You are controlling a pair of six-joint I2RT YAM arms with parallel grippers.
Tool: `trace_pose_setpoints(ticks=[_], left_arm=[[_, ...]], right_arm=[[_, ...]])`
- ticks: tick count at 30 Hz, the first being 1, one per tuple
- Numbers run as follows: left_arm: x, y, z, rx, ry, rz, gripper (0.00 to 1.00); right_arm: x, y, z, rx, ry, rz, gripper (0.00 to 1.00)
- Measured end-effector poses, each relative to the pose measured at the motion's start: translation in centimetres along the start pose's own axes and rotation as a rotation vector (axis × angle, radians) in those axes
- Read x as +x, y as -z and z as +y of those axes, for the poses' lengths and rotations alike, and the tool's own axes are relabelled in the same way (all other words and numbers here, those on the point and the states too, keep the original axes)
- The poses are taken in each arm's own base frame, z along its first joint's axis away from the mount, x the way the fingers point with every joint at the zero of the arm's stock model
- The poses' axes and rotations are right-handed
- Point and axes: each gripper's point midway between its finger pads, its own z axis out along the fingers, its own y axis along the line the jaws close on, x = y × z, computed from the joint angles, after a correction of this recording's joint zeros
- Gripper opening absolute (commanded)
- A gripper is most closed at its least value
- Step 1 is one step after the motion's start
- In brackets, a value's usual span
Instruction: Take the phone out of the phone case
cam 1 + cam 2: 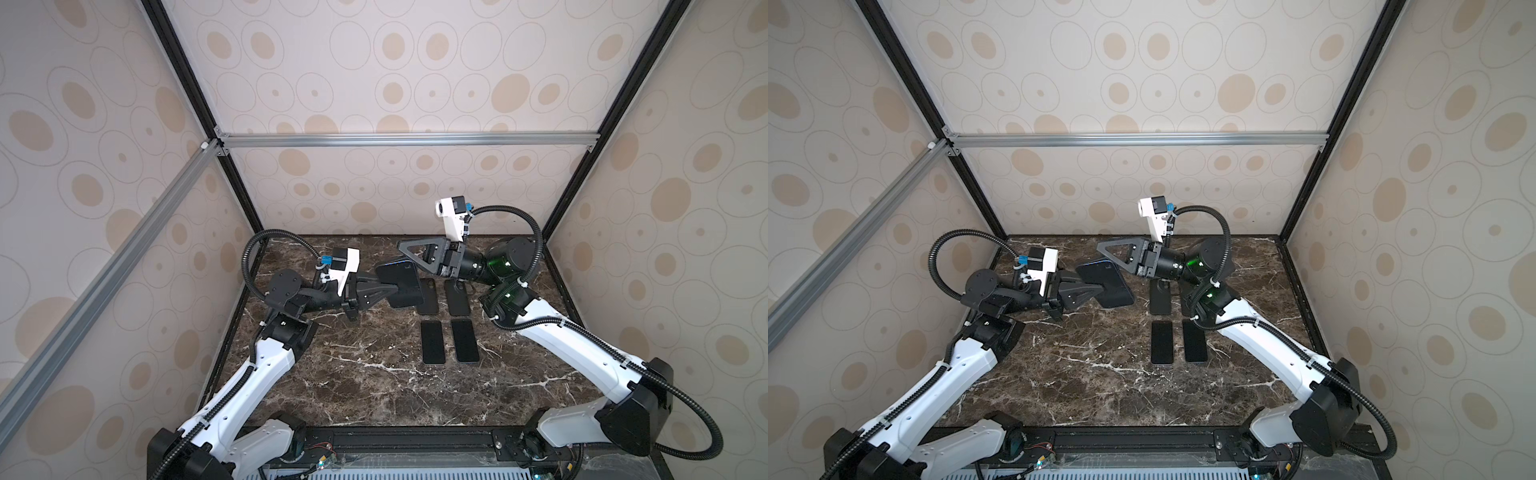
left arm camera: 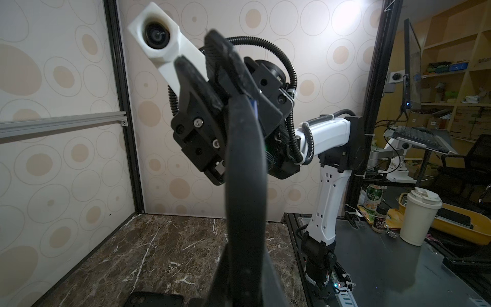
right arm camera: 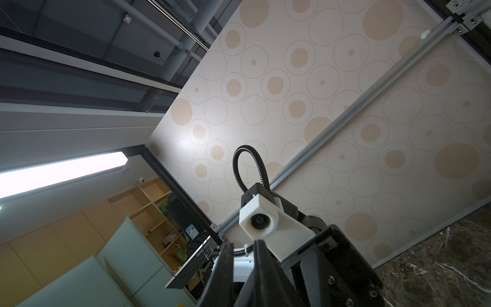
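In both top views the phone case [image 1: 409, 286] is seen raised clear of the worktop [image 1: 353, 374], its broad dark face turned toward the front. The left tool [image 1: 390, 289] is clamped shut on the case's end nearest the left arm, while the right tool [image 1: 411, 259] is closed over the opposite, far corner of the case. In a top view a thin blue edge of the phone [image 1: 1102, 261] is shown along the far rim of the case, just beside the right tool [image 1: 1111, 259]; the phone is thus lodged in the case. Just to the right of the case and lower down, four dark slabs [image 1: 465, 340] are laid flat on the worktop. In the left wrist view the case [image 2: 245, 172] is presented edge-on, pinched at its near end by the left tool [image 2: 245, 268] and at its far end between the closely set fingers [image 2: 191, 87] of the right tool, with the blue sliver of phone [image 2: 255, 106] just beside them. In the right wrist view the right tool's own fingers [image 3: 261, 271], nearly together, are shown with the left tool beyond them; the case cannot be made out there.
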Motion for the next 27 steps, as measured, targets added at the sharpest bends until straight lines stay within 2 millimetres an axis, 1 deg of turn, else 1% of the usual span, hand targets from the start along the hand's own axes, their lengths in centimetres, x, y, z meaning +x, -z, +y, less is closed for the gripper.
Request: trace_pose_setpoints(ticks=[7, 17, 27], left_arm=[[0.20, -0.03, -0.22, 0.028, 0.027, 0.008, 0.00], [-0.13, 0.03, -0.43, 0.037, 0.057, 0.001, 0.00], [-0.35, 0.13, -0.54, 0.043, 0.092, -0.004, 0.00]], right_arm=[[0.16, 0.39, -0.37, 0.048, 0.033, 0.010, 0.00], [-0.07, 0.08, -0.27, 0.064, 0.072, 0.029, 0.00], [-0.21, -0.09, -0.79, 0.082, 0.064, 0.029, 0.00]])
